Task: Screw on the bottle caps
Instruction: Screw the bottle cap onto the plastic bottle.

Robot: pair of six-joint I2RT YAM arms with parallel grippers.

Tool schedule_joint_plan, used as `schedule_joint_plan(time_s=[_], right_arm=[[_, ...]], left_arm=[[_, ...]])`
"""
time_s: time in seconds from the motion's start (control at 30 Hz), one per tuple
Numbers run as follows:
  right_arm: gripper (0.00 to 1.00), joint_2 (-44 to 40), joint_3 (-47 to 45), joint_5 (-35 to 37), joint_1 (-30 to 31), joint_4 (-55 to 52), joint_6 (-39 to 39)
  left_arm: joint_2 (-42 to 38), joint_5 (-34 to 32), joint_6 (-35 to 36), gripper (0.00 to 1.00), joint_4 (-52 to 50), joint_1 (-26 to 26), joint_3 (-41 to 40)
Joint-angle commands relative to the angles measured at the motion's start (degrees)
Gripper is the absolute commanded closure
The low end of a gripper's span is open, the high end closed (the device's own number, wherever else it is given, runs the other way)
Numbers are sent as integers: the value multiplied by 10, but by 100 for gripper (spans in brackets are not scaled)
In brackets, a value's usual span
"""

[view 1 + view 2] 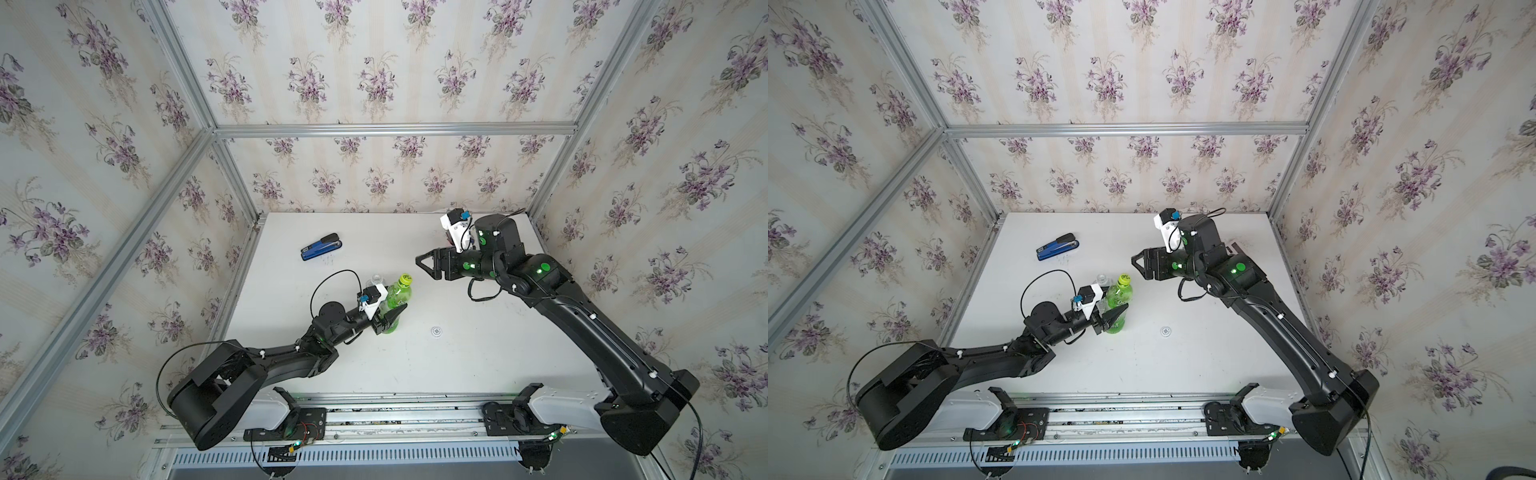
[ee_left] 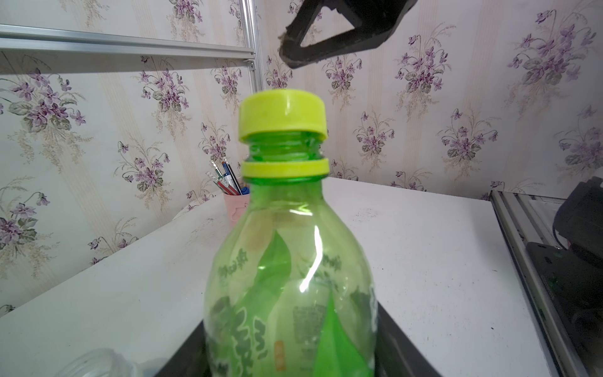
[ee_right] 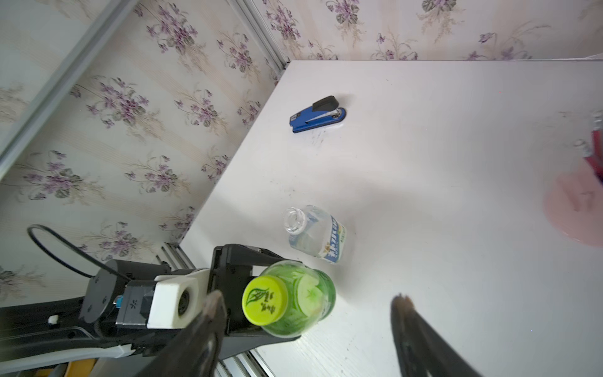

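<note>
Left wrist view puts the yellow-green cap [image 2: 282,114] right before me. It sits on the neck of the green bottle [image 2: 290,277], but bare thread shows between it and the collar ring below, so I judge it perched, not run down. The cap looks small, stiff and smooth-sided. I would pinch it across its side wall from above, squarely, because a skewed grip could cross the thread.

The bottle looks empty, thin-walled and light, so it will squash under a hard squeeze and spin if held slackly. My left end effector [image 1: 392,318] is clamped on its body, the firmest place to hold it.

My right end effector [image 1: 420,262] hangs at 1 o'clock of the cap and above it, jaws apart with nothing in them.

In both top views the green bottle is held up over the middle of the worktop [image 1: 478,365]. The clear bottle [image 3: 318,235] stands just beside it at 11 o'clock, mouth open, and it looks equally light and easy to tip. Its white cap [image 1: 436,331] lies flat at 4 o'clock, apart from both bottles. It is low, so only its rim offers a grip.

The stapler [image 1: 321,246] lies further out at 10 o'clock. The pen cup [image 2: 235,204] stands near the back wall, mostly hidden by my right arm in the top views.
</note>
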Motion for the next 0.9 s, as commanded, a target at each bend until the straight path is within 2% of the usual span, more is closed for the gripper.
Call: schedule_joint_plan(time_s=[0.0,0.07,0.27,0.43,0.73,0.87], right_arm=[[36,-1,-40,-73,-2,101,81],[43,-1,-69,-99,-2,133,103],[52,-8,-111,-115,-2,184,127],[54,4,-109,-124,0,189,124],[56,32,-78,-104,21,135,92],[61,41,-58,-76,31,93,64]], left_arm=[[2,7,-11,39,35,2,1],[3,5,-16,39,38,5,0],[1,8,-19,39,39,7,-1],[2,11,-20,39,36,7,1],[3,12,-21,39,31,7,5],[0,15,-21,39,25,8,6]])
